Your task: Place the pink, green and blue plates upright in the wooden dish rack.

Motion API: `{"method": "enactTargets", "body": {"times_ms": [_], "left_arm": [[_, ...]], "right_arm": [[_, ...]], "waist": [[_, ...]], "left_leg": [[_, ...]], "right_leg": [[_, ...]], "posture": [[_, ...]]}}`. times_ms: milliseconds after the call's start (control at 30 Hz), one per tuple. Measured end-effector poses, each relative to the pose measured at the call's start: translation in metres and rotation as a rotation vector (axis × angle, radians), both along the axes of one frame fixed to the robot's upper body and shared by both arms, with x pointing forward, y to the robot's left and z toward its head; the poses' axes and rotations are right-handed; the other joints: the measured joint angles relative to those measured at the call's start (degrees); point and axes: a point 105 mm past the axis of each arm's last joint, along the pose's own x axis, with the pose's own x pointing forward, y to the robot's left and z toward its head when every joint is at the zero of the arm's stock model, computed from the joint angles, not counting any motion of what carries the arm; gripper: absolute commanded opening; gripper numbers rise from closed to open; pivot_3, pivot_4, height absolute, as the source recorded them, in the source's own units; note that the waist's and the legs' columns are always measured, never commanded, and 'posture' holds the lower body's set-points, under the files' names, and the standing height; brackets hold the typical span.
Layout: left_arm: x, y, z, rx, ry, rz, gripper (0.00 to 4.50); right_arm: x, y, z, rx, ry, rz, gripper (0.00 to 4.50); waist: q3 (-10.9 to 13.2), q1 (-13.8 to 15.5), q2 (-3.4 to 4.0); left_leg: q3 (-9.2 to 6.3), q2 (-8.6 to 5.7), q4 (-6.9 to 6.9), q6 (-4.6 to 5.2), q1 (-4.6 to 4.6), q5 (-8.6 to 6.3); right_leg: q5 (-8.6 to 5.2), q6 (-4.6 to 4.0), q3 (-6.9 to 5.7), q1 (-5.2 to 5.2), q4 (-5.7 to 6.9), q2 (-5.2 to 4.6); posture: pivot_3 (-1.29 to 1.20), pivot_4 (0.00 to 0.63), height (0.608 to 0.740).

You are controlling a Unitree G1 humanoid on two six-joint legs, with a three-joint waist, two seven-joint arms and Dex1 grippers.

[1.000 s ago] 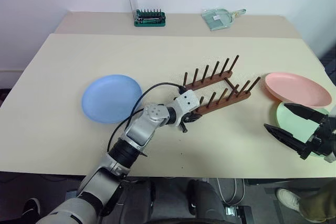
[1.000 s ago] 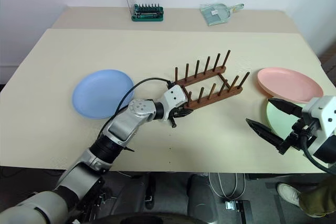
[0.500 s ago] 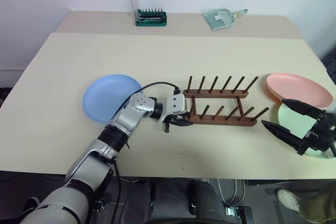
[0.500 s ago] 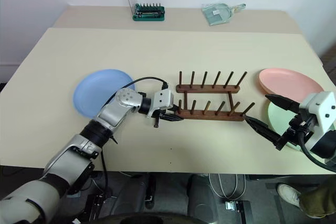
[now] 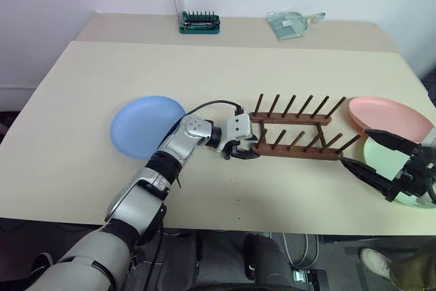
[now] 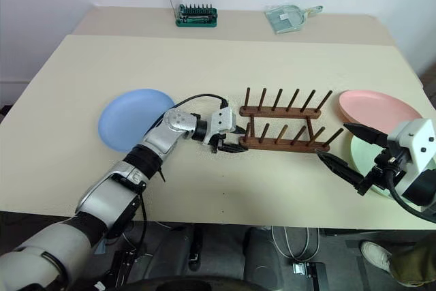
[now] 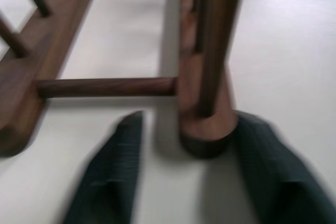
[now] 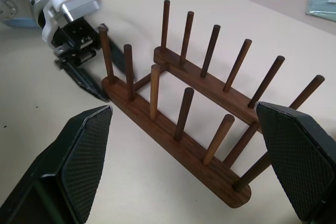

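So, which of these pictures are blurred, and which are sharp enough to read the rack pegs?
Left wrist view: blurred, the wooden dish rack rail end and the left gripper fingers smeared. Right wrist view: sharp, each peg distinct, the right gripper fingers showing their textured pads. Both eye views: clear and evenly lit, with soft shadows under the rack.

Left gripper (image 5: 246,152) jaws parted, arm outstretched; right gripper (image 5: 373,155) jaws wide.
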Motion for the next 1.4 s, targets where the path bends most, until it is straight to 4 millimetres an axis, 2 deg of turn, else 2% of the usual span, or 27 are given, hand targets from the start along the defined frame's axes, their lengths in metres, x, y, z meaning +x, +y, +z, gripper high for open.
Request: {"method": "enactTargets", "body": {"times_ms": [33, 200, 300, 400, 467, 533, 600, 667, 767, 800, 867, 967, 1100, 1167, 1300, 1400], "left_arm": [[0.001, 0.001, 0.001, 0.0, -0.008, 0.003, 4.47], [0.01, 0.017, 0.014, 0.0, -0.02, 0.049, 4.47], [0.006, 0.031, 0.037, 0.035, -0.091, 0.012, 4.47], [-0.006, 0.042, 0.07, 0.038, -0.142, -0.016, 4.47], [-0.014, 0.047, 0.081, 0.043, -0.142, -0.018, 4.47], [-0.023, 0.054, 0.081, 0.055, -0.098, -0.019, 3.96], [-0.031, 0.058, 0.08, 0.011, 0.011, -0.014, 3.16], [-0.047, 0.056, 0.087, -0.082, 0.156, -0.051, 2.23], [-0.073, 0.048, 0.1, -0.15, 0.268, -0.155, 0.61], [-0.079, 0.044, 0.099, -0.157, 0.278, -0.174, 0.09], [-0.081, 0.037, 0.088, -0.153, 0.309, -0.164, 0.0], [-0.085, 0.021, 0.069, -0.146, 0.358, -0.146, 0.0], [-0.069, -0.001, 0.034, -0.041, 0.275, -0.048, 0.0], [-0.065, -0.011, 0.021, -0.014, 0.264, -0.023, 0.0], [-0.062, -0.032, 0.021, -0.032, 0.175, -0.028, 0.0], [-0.056, -0.039, 0.021, -0.035, 0.103, -0.001, 0.0]], "right_arm": [[0.0, 0.0, 0.0, 0.0, 0.0, 0.001, 4.5], [0.002, 0.004, -0.002, 0.02, 0.016, 0.019, 4.5], [0.005, 0.016, -0.004, 0.041, 0.019, 0.057, 4.5], [0.015, 0.031, -0.004, 0.065, 0.002, 0.101, 4.5], [0.019, 0.038, -0.001, 0.072, -0.016, 0.124, 4.5], [0.021, 0.041, -0.002, 0.078, -0.013, 0.143, 4.5], [0.022, 0.04, -0.005, 0.098, 0.012, 0.149, 3.92], [0.018, 0.038, -0.011, 0.108, 0.069, 0.173, 3.17], [0.012, 0.035, -0.016, 0.101, 0.124, 0.201, 1.63], [0.011, 0.034, -0.016, 0.098, 0.129, 0.205, 1.07], [0.01, 0.032, -0.018, 0.077, 0.147, 0.208, 0.04], [0.01, 0.025, -0.029, -0.011, 0.181, 0.175, 0.04], [0.015, 0.015, -0.062, -0.174, 0.263, 0.123, 0.04], [0.017, 0.014, -0.073, -0.225, 0.271, 0.111, 0.04], [0.027, 0.01, -0.078, -0.307, 0.23, 0.086, 0.04], [0.035, 0.005, -0.081, -0.343, 0.207, 0.056, 0.04]], "waist": [[0.0, 0.0, 0.0], [0.0, -0.06, -0.01], [0.03, -0.25, -0.02], [0.01, -0.35, 0.02], [0.0, -0.18, 0.03], [0.0, 0.0, 0.03], [0.01, 0.09, 0.02], [0.02, 0.05, 0.01], [0.01, -0.11, 0.01], [0.0, -0.13, 0.03], [0.0, -0.12, 0.03], [0.01, 0.01, 0.01], [-0.01, -0.04, 0.0], [-0.01, -0.06, 0.0], [-0.01, -0.06, 0.0], [-0.01, -0.08, 0.0]], "left_leg": [[0.0, 0.0, 0.0, 0.0, 0.0, 0.0], [0.0, 0.01, -0.01, 0.0, 0.0, 0.0], [0.0, 0.03, -0.03, 0.0, -0.01, 0.0], [0.0, 0.03, -0.03, -0.01, -0.01, 0.0], [0.0, 0.02, -0.02, 0.0, 0.0, 0.0], [-0.01, 0.02, -0.02, 0.0, 0.0, 0.0], [-0.01, 0.0, -0.01, 0.0, -0.02, 0.0], [-0.02, 0.01, 0.01, 0.01, -0.03, 0.0], [-0.01, 0.01, 0.01, 0.01, -0.01, -0.01], [-0.01, 0.01, 0.01, 0.01, 0.05, 0.0], [-0.01, 0.02, 0.0, 0.01, 0.12, 0.0], [-0.01, 0.01, 0.02, 0.01, 0.1, 0.0], [0.01, -0.02, 0.02, 0.01, 0.1, 0.0], [0.01, -0.01, 0.01, 0.01, 0.07, 0.0], [0.01, -0.01, 0.01, 0.01, 0.04, 0.0], [0.01, -0.01, 0.01, 0.01, 0.04, 0.0]], "right_leg": [[0.0, 0.01, 0.0, 0.0, 0.0, 0.0], [0.01, 0.01, 0.0, -0.01, 0.01, 0.0], [0.01, 0.01, 0.0, -0.05, 0.03, 0.01], [0.01, 0.01, 0.02, -0.04, 0.04, 0.01], [0.01, 0.01, 0.02, -0.02, 0.04, 0.01], [0.0, 0.01, 0.01, -0.01, 0.04, 0.01], [0.0, 0.02, 0.01, 0.0, 0.03, 0.01], [0.01, 0.02, 0.01, 0.0, 0.03, 0.0], [0.06, 0.13, 0.01, 0.0, 0.04, 0.01], [0.06, 0.12, 0.02, 0.05, 0.05, 0.01], [-0.02, -0.01, 0.02, 0.11, 0.05, 0.02], [-0.02, -0.02, 0.02, 0.12, 0.04, 0.02], [-0.03, -0.04, 0.03, 0.1, 0.01, 0.02], [-0.03, -0.04, 0.03, 0.06, 0.01, 0.02], [-0.03, -0.04, 0.03, 0.02, 0.01, 0.02], [-0.03, -0.04, 0.03, 0.03, 0.01, 0.02]], "posture": [[0.0, 0.15, 0.74], [0.0, 0.15, 0.74], [0.0, 0.15, 0.74], [0.0, 0.15, 0.74], [0.0, 0.15, 0.74], [0.0, 0.15, 0.74], [0.0, 0.15, 0.74], [0.0, 0.15, 0.74], [0.0, 0.15, 0.74], [0.0, 0.15, 0.74], [0.0, 0.15, 0.74], [0.0, 0.15, 0.74], [0.0, 0.15, 0.74], [0.0, 0.15, 0.74], [0.0, 0.15, 0.74], [0.0, 0.15, 0.74]]}}
